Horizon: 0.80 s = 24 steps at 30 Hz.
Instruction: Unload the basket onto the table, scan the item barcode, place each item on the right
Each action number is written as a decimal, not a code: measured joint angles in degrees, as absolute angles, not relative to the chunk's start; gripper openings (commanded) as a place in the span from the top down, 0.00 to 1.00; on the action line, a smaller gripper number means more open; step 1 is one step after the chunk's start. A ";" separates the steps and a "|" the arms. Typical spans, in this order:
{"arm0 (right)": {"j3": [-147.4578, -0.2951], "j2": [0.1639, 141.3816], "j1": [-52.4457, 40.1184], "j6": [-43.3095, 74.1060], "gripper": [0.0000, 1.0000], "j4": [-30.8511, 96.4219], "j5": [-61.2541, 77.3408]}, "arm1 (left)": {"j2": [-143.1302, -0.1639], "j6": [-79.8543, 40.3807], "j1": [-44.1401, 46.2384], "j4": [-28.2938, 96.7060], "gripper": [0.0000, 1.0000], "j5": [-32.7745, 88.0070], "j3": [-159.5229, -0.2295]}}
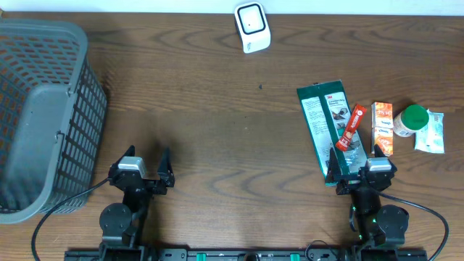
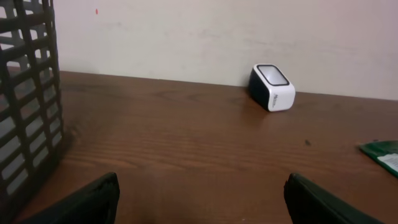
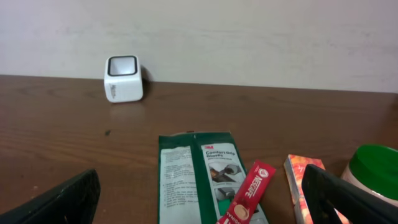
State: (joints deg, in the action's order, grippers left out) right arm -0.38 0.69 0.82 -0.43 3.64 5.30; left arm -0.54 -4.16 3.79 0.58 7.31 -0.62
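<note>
**A:** Tools?

**B:** Both sit at the near edge of the worktop (image 1: 217, 109). The left tool (image 1: 148, 154) is spread wide and holds nothing, with bare wood between its fingers. The right tool (image 1: 355, 155) is wide open too, and empty.

**A:** The items?

**B:** Just ahead of the right tool. A green pack (image 1: 321, 116) lies flat, its near end reaching that tool's fingers; I can't tell whether they touch. A red sachet (image 1: 353, 125) lies across the pack's right edge. To the right are an orange box (image 1: 382, 127), a green-lidded jar (image 1: 412, 119) and a white packet (image 1: 433, 133).

**A:** Left side?

**B:** A grey basket (image 1: 43, 116).

**A:** Scanner?

**B:** The scanner (image 1: 251, 27) stands at the far edge, by the wall, well apart from the items.
</note>
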 measured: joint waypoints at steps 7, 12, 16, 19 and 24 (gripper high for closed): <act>-0.38 0.69 0.82 -0.43 0.01 3.64 5.32 | -0.54 0.25 3.79 0.64 0.14 7.29 -0.67; -0.38 0.69 0.82 -0.43 0.01 3.64 5.32 | -0.54 2.33 3.79 0.67 0.14 7.29 -0.67; -0.38 0.69 0.82 -0.43 0.01 3.64 5.32 | -0.54 3.11 3.79 0.67 0.14 7.29 -0.67; -0.38 0.69 0.82 -0.43 0.01 3.64 5.32 | -0.54 3.29 3.79 0.67 0.14 7.29 -0.67; -0.38 0.69 0.82 -0.40 0.01 3.64 5.32 | -0.54 3.29 3.79 0.67 0.14 7.29 -0.67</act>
State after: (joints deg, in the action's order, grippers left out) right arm -0.38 0.69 0.82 -0.40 3.64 5.32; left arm -0.54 3.29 3.79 0.67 7.29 -0.67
